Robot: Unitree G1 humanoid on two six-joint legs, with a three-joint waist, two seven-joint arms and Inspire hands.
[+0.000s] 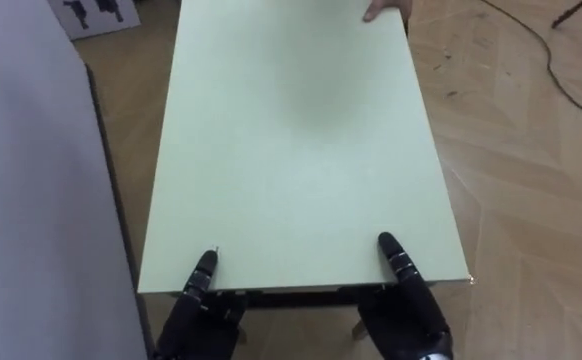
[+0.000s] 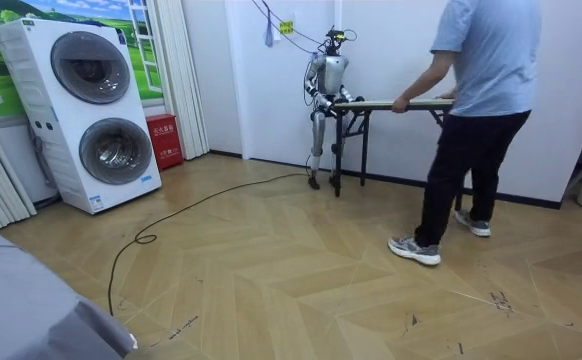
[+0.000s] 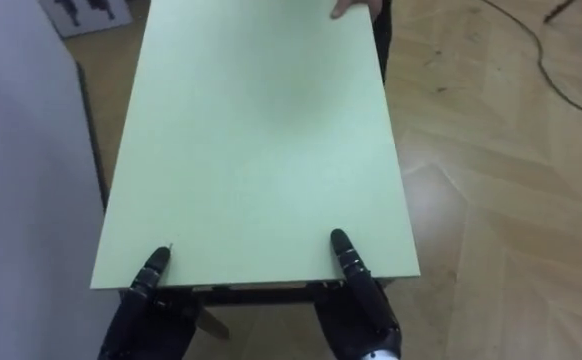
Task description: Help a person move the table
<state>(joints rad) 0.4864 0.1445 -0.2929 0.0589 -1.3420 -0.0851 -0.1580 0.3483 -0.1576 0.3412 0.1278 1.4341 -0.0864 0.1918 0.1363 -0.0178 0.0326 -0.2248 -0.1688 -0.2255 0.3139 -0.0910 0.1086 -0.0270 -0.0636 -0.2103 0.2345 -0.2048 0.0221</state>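
The table (image 1: 291,150) runs from 6 o'clock up to 12 o'clock in the eye views, its pale green top bare and its near short edge just in front of the robot. The left hand (image 1: 199,305) grips that edge at about 7 o'clock: the thumb lies on the top and the rest of the hand goes under the board, so it pinches the tabletop. The right hand (image 1: 406,300) holds the same edge at about 5 o'clock in the same way, thumb on top and palm below. The two hands are well apart, one near each corner.

At 12 to 1 o'clock a person's hand (image 1: 383,12) rests on the right long edge. A grey wall (image 1: 31,200) fills the 9 o'clock side, close along the table's long edge. Wooden floor (image 1: 531,200) with a zigzag pattern lies at 3 o'clock.

In the room view the robot stands upright beside the white wall, facing the room view's right, with both arms out to the table's end. The person (image 2: 481,100) stands at the other end, bent slightly forward, holding the tabletop with both hands. The top sits level between them; whether the legs touch the floor I cannot tell. At 9 o'clock of that view stand two stacked washing machines (image 2: 91,110), with a red box (image 2: 163,140) just beside them.
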